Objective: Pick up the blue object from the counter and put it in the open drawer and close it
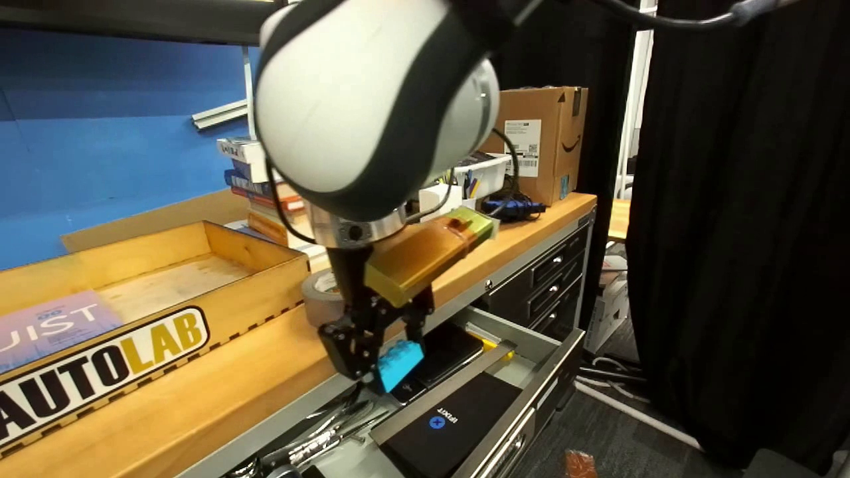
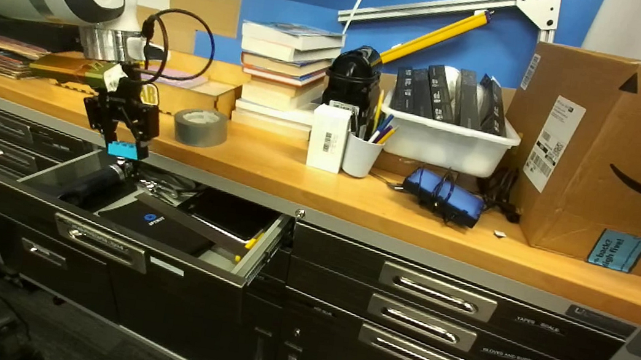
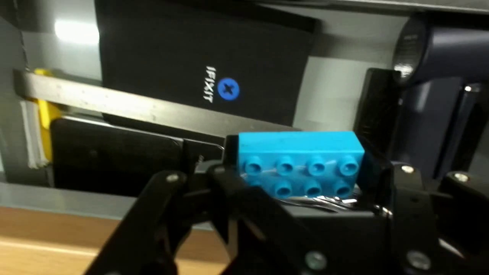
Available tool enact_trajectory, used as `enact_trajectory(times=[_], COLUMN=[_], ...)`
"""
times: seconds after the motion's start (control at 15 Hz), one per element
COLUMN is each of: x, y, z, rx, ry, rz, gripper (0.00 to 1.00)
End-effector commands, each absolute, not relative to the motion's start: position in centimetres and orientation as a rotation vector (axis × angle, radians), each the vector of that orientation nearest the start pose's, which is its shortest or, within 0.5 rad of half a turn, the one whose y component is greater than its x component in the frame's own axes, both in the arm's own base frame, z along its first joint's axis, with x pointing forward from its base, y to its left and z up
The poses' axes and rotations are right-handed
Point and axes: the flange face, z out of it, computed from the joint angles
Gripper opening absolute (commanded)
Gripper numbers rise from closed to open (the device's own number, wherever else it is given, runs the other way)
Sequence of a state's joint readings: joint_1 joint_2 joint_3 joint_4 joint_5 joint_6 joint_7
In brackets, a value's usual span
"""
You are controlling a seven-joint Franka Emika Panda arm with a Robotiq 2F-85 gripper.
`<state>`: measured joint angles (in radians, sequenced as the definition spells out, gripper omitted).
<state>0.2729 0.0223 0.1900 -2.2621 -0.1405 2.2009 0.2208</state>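
The blue object [image 1: 401,366] is a light-blue toy block with round studs; it also shows in an exterior view [image 2: 123,150] and in the wrist view [image 3: 301,142]. My gripper [image 3: 300,160] is shut on it, one finger at each short end. The gripper holds the block above the open drawer [image 2: 192,260], near the counter's front edge, apart from the things inside. The drawer is pulled out in both exterior views; its floor [image 3: 328,91] shows in the wrist view. The wooden counter [image 2: 261,160] runs behind it. The left finger covers one corner of the block in the wrist view.
Inside the drawer lie a black IFIXIT box [image 3: 259,57], a metal strip [image 3: 153,109], a black case [image 3: 114,156] and a dark cylindrical tool [image 3: 450,49]. A grey tape roll [image 2: 200,127] and a wooden AUTOLAB tray [image 1: 252,279] stand on the counter close to the gripper.
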Motion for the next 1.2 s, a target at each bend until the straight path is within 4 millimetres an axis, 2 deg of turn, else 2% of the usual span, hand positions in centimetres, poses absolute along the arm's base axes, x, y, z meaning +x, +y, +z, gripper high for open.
enact_trajectory(times=[0.0, 0.07, 0.13, 0.2, 0.47, 0.73, 0.87, 1.13], x=[44.4, 44.5, 44.5, 44.3, 42.6, 41.4, 41.1, 40.8], y=[16.4, 15.2, 14.0, 13.0, 8.3, 3.7, 2.4, 2.4], z=[34.7, 34.4, 34.2, 34.1, 33.1, 29.9, 28.3, 23.4], rx=[-3.21, -3.203, -3.199, -3.193, -3.183, -3.126, -3.115, -3.15], ry=[-0.366, -0.34, -0.321, -0.314, -0.281, -0.289, -0.301, -0.312], rz=[-0.072, -0.091, -0.102, -0.095, 0.136, 0.531, 0.649, 0.772], gripper=[0.46, 0.93, 0.94, 1.0, 1.0, 1.0, 1.0, 1.0])
